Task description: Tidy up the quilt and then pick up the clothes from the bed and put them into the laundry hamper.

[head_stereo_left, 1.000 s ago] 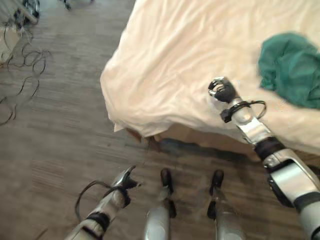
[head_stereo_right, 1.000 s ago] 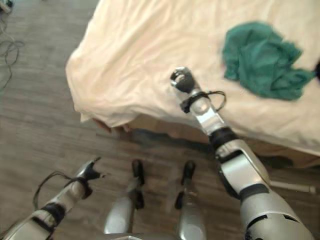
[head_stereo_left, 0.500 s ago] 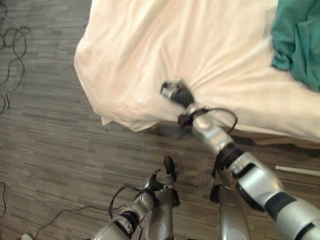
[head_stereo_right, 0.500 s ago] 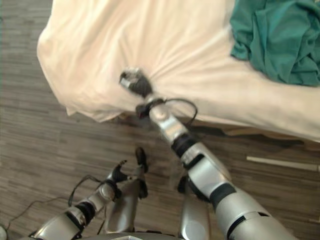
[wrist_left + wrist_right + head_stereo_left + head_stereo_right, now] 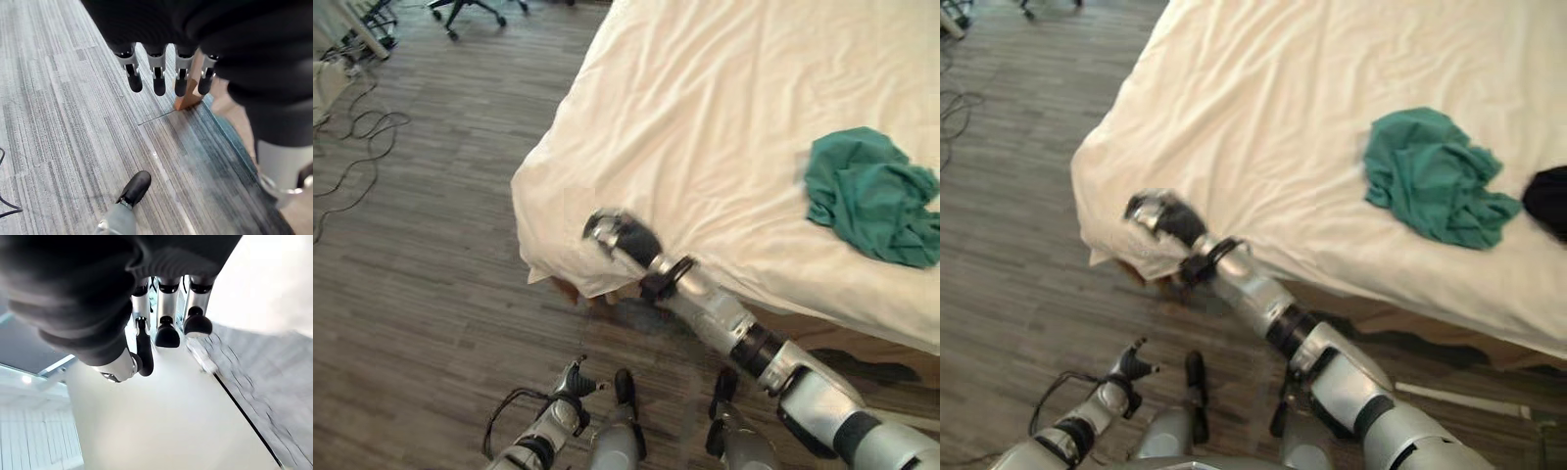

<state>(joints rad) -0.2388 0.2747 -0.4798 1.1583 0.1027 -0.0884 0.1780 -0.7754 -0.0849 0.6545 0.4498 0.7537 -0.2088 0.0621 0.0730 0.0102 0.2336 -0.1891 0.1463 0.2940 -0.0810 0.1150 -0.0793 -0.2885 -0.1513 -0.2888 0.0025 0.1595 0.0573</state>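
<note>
- An office chair on castors (image 5: 470, 12) and loose cables (image 5: 357, 127) lie on the grey wood-plank floor (image 5: 431, 245) at the far left, well apart from the bed.
- The robot's left hand (image 5: 573, 380) hangs low over the floor, near the bed's corner. In its wrist view the fingers (image 5: 156, 73) point straight down at the planks, relaxed, with nothing in them; past them shows a brown wooden bed leg (image 5: 190, 93).
- The cream, wrinkled quilt (image 5: 724, 117) covers the bed, and its near-left corner droops over the edge toward the floor.
- The robot's right hand (image 5: 615, 233) is at that hanging corner, against the quilt's edge. From the head views its fingers lie against the cloth and I cannot tell how they sit. In its wrist view the fingers (image 5: 168, 330) are bent closed with the thumb's tip against the nearest one, and pale quilt lies beyond them; I cannot tell whether any cloth is pinched.
- A crumpled teal-green garment (image 5: 1435, 181) lies on top of the quilt, to the right and well apart from the right hand.
- A dark, black garment (image 5: 1549, 201) shows partly at the right border, just beside the green 1.
</note>
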